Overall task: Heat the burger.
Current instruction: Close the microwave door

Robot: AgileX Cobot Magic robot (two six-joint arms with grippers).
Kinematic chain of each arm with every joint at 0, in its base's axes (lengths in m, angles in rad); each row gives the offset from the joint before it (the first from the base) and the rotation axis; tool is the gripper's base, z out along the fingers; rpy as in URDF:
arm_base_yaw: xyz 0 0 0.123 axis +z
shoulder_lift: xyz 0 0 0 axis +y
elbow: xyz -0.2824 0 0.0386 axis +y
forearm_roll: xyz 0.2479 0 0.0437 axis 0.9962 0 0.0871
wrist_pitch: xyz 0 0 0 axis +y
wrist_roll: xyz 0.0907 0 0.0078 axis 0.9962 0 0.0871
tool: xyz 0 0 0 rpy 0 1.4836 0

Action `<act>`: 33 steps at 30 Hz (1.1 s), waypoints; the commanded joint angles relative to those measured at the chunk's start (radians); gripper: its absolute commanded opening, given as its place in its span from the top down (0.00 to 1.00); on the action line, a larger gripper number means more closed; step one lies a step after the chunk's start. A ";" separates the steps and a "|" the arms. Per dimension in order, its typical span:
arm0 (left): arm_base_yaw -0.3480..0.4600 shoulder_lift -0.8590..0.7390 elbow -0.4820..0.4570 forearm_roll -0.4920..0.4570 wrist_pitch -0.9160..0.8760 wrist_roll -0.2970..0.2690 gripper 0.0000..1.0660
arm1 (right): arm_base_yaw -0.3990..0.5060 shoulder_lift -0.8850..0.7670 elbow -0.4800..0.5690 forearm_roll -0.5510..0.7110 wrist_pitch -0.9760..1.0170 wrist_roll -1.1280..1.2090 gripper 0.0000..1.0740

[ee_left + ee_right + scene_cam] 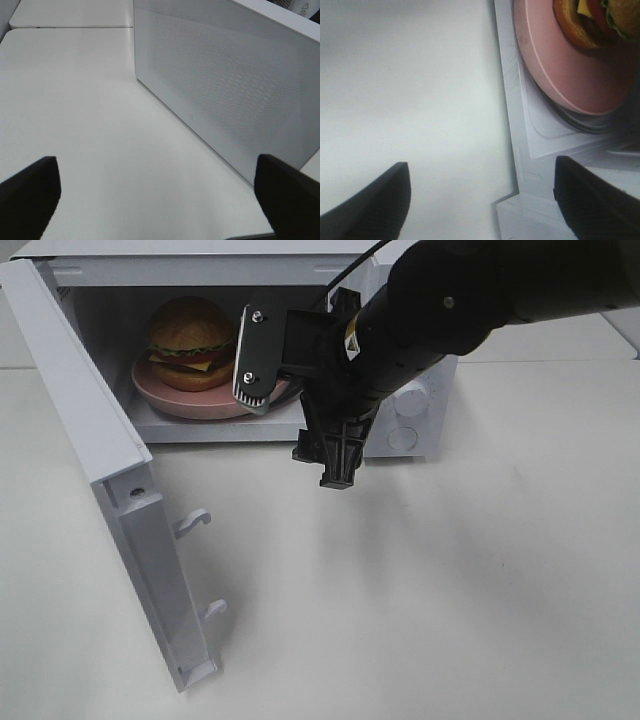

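Note:
The burger (190, 340) has a glossy brown bun with lettuce and cheese. It sits on a round pink plate (190, 400) inside the open white microwave (200, 270). My right gripper (335, 455) hangs in front of the oven's opening, pointing down, clear of the plate. The right wrist view shows its jaws open with nothing between them (480, 205), and above them the plate (570, 70) and the burger (590, 20). My left gripper (160, 200) is open and empty, facing the outside of the microwave's open door.
The microwave door (100, 440) swings out to the left toward the front of the white table (450, 590), with two hooks on its edge. Two white knobs (410, 400) sit on the oven's right panel, partly behind my right arm.

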State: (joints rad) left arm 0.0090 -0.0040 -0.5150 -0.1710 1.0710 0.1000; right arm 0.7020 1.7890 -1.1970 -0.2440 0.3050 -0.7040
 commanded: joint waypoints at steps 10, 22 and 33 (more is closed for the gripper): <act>-0.001 -0.018 0.001 -0.011 -0.002 0.002 0.08 | -0.001 -0.155 0.114 -0.001 -0.005 0.347 0.29; -0.001 -0.018 0.001 -0.011 -0.002 0.002 0.08 | -0.001 -0.299 0.212 -0.001 0.155 0.723 0.29; -0.001 -0.018 0.001 -0.011 -0.002 0.002 0.08 | -0.001 -0.314 0.212 -0.001 0.472 0.783 0.29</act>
State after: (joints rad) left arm 0.0090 -0.0040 -0.5150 -0.1710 1.0710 0.1000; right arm 0.7020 1.4850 -0.9880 -0.2420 0.7540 0.0690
